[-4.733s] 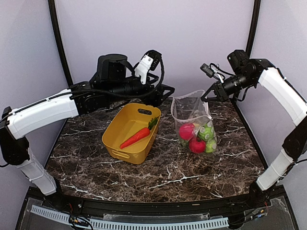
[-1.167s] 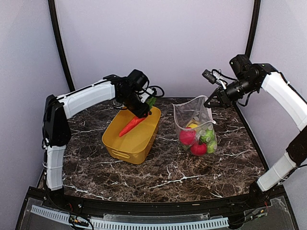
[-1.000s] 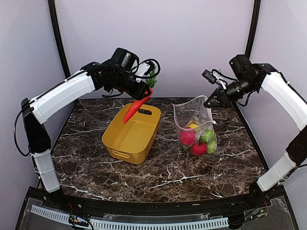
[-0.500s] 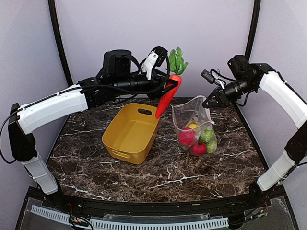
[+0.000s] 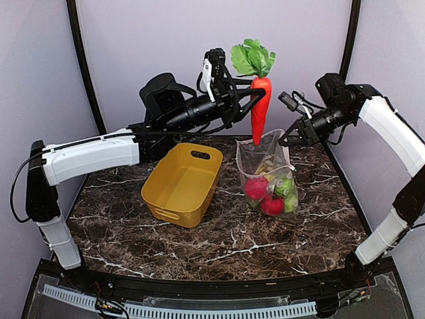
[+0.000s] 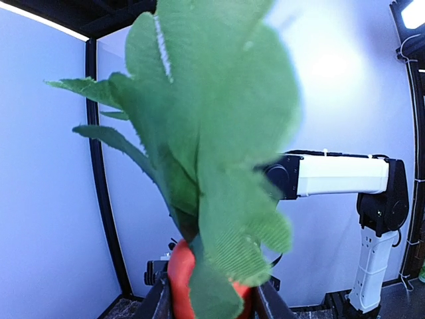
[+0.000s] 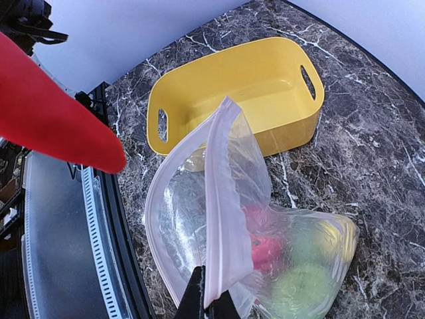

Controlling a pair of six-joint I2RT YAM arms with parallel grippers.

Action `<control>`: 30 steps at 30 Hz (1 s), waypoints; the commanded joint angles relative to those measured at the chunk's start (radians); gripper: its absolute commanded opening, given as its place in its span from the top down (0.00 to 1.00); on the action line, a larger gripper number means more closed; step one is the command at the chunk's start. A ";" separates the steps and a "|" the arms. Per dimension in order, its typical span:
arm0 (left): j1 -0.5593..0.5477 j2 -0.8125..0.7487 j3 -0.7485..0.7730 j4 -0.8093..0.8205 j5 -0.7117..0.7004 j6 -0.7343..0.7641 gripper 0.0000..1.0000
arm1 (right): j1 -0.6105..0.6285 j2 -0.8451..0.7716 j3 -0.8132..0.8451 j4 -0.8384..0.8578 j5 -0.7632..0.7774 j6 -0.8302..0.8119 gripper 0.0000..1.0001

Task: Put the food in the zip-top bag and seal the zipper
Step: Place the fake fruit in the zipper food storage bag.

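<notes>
Top external: left tool (image 5: 251,95) pinches carrot (image 5: 259,113) above bag (image 5: 264,159); right tool (image 5: 287,137) pinches zipper (image 7: 216,219).

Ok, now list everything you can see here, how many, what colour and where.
carrot: one, orange with green leaves, held tip-down near the bag's mouth, not inside
zip-top bag: one, clear, on the table right of the tub, mouth open
food: several pieces, red, green, yellow, at the bag's bottom
tub: one, yellow, empty, left of the bag
table: one, dark marble
left tool: one, black, shut on the carrot
right tool: one, black, shut on the bag's mouth edge
</notes>
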 commanded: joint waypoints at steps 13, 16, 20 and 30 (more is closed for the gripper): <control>-0.043 0.217 -0.060 0.311 -0.052 0.107 0.84 | 0.005 -0.027 0.064 -0.023 -0.096 0.012 1.00; -0.049 0.263 -0.082 0.364 -0.090 0.126 0.83 | 0.005 -0.020 0.060 -0.021 -0.090 0.012 1.00; -0.051 0.343 -0.101 0.456 -0.161 0.113 0.73 | 0.005 -0.028 0.036 -0.014 -0.080 0.009 1.00; -0.052 0.328 -0.103 0.410 -0.245 0.114 0.17 | -0.008 -0.024 0.025 0.001 -0.080 0.011 1.00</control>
